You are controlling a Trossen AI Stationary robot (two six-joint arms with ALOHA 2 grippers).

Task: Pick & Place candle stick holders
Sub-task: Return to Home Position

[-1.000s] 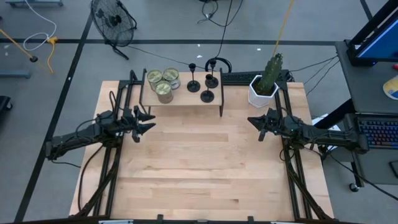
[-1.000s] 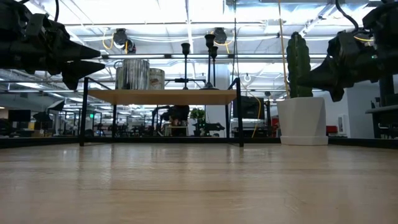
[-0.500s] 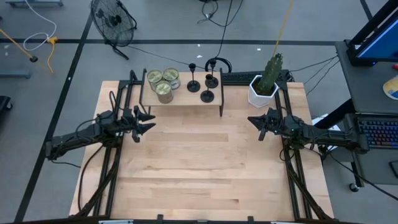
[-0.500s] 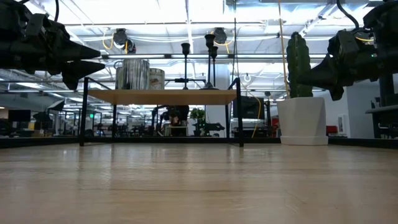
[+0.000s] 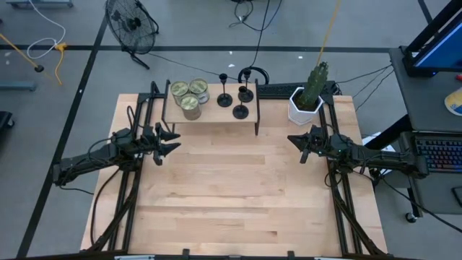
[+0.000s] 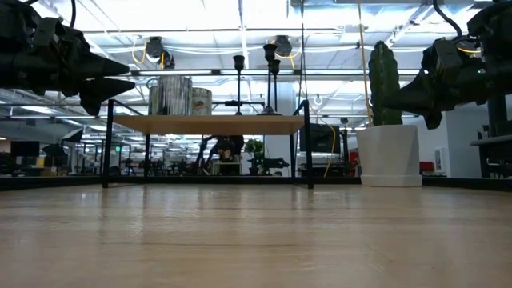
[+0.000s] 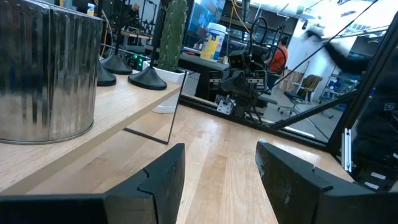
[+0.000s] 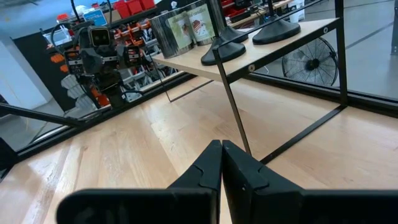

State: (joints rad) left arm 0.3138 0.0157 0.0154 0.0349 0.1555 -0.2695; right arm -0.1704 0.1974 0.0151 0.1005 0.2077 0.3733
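Three black candlesticks [image 5: 224, 99] [image 5: 245, 94] [image 5: 241, 110] stand by their round bases on the right half of a small raised wooden shelf [image 5: 216, 115] at the table's far middle. In the low view they rise above the shelf top [image 6: 238, 80] [image 6: 270, 74]. My left gripper [image 5: 167, 144] hovers open and empty off the shelf's left end, above the table; its wrist view shows the gap between its fingers [image 7: 221, 180]. My right gripper [image 5: 294, 139] hovers shut and empty to the right of the shelf; its wrist view [image 8: 222, 168] shows two candlestick bases [image 8: 222, 53] [image 8: 275, 30] ahead.
Three metal cans [image 5: 189, 96] stand on the shelf's left half. A white pot with a cactus [image 5: 307, 101] stands at the far right, close behind my right gripper. The shelf has thin black legs [image 8: 236, 118]. Bare wooden tabletop [image 5: 231, 195] lies toward the near edge.
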